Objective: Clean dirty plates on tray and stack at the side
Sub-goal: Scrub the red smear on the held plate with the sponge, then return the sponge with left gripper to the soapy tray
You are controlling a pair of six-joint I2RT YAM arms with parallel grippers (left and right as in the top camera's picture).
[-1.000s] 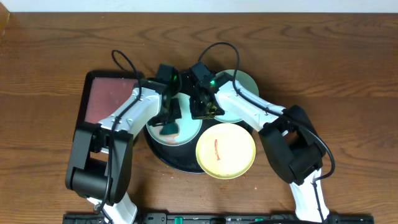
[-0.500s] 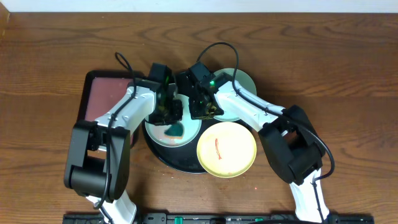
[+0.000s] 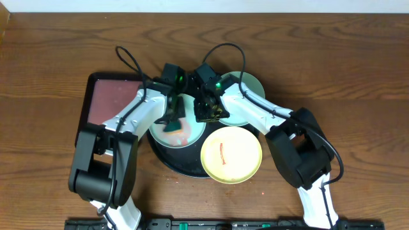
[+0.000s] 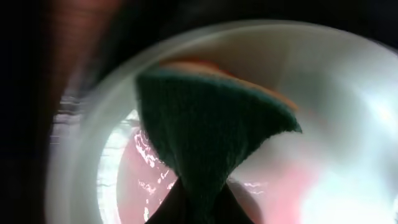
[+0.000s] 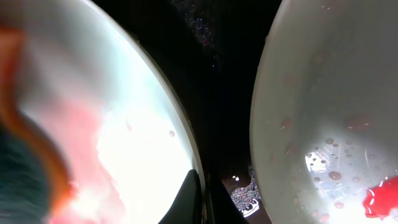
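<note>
A pale blue-green plate (image 3: 192, 133) smeared pink lies on the left of the round black tray (image 3: 167, 160). My left gripper (image 3: 171, 119) is shut on a green-and-orange sponge (image 3: 173, 126) that presses on this plate; the left wrist view shows the sponge (image 4: 211, 130) over the wet pink smear. My right gripper (image 3: 206, 115) is shut on that plate's right rim (image 5: 180, 143). A second blue-green plate (image 3: 248, 96) with a red blob (image 5: 382, 196) lies at the back right. The pale yellow plate (image 3: 231, 154) with a red streak sits at the front.
A dark red rectangular tray (image 3: 108, 102) lies left of the black tray, under my left arm. Bare wooden table (image 3: 332, 76) stretches to the right and back. Both arms cross over the black tray's middle.
My left gripper has swept the sponge across the left plate, first up and to the right, then back left. The pink smear has spread. The right gripper has held still.
</note>
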